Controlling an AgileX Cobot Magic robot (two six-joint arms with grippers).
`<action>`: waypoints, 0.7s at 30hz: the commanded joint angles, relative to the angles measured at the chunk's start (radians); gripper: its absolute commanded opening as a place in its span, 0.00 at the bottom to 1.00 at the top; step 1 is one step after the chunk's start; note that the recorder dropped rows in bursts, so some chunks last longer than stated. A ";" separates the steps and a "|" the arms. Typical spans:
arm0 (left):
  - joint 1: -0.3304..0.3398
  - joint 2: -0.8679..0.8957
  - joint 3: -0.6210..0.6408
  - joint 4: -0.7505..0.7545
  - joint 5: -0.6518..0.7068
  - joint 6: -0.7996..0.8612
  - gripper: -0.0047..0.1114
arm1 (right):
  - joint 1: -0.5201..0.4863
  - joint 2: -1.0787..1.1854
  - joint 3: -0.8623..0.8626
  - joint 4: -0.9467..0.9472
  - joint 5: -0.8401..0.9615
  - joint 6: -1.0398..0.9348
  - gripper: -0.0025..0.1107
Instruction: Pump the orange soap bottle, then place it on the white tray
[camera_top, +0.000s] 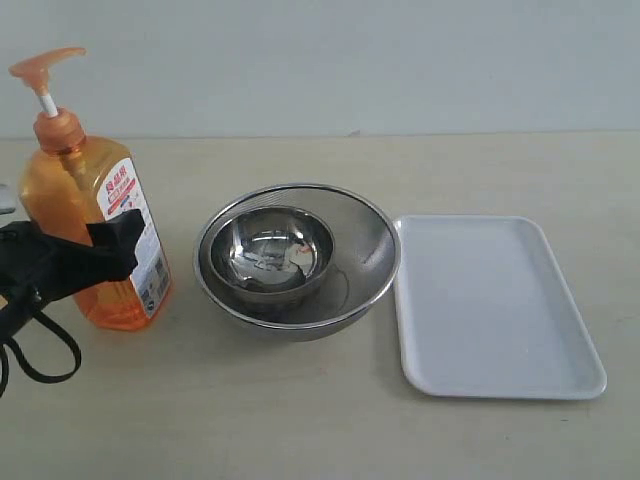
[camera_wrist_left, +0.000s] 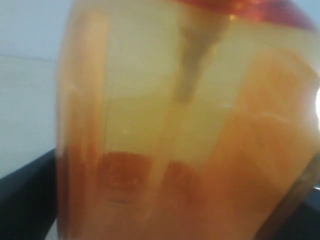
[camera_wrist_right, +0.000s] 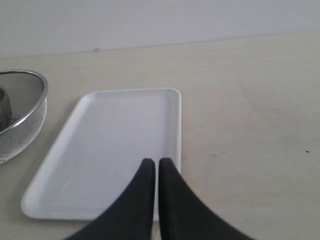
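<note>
The orange soap bottle (camera_top: 75, 180) stands upright on the table at the far left, its pump head (camera_top: 45, 65) raised. My left gripper (camera_top: 95, 250) reaches round its lower body, one black finger (camera_top: 115, 235) lying across the label side. In the left wrist view the orange soap bottle (camera_wrist_left: 175, 125) fills the frame between the dark fingers (camera_wrist_left: 25, 200), with a thin light gap beside one of them. The white tray (camera_top: 490, 300) lies empty on the right. My right gripper (camera_wrist_right: 157, 162) is shut and empty, held back in front of the white tray (camera_wrist_right: 115, 135).
A small steel bowl (camera_top: 270, 250) sits inside a larger steel mesh bowl (camera_top: 385, 250), between the bottle and the tray. The mesh bowl (camera_wrist_right: 25, 110) almost touches the tray's edge. A pale wall runs along the back of the table.
</note>
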 joint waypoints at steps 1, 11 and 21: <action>-0.004 0.003 0.006 0.000 -0.015 -0.013 0.76 | -0.004 -0.004 -0.001 -0.004 -0.011 -0.010 0.02; -0.004 0.003 -0.018 0.016 -0.022 0.001 0.39 | -0.004 -0.004 -0.001 -0.002 -0.004 -0.010 0.02; -0.004 0.003 -0.018 0.014 -0.027 0.043 0.14 | -0.004 -0.004 -0.001 -0.002 -0.004 -0.010 0.02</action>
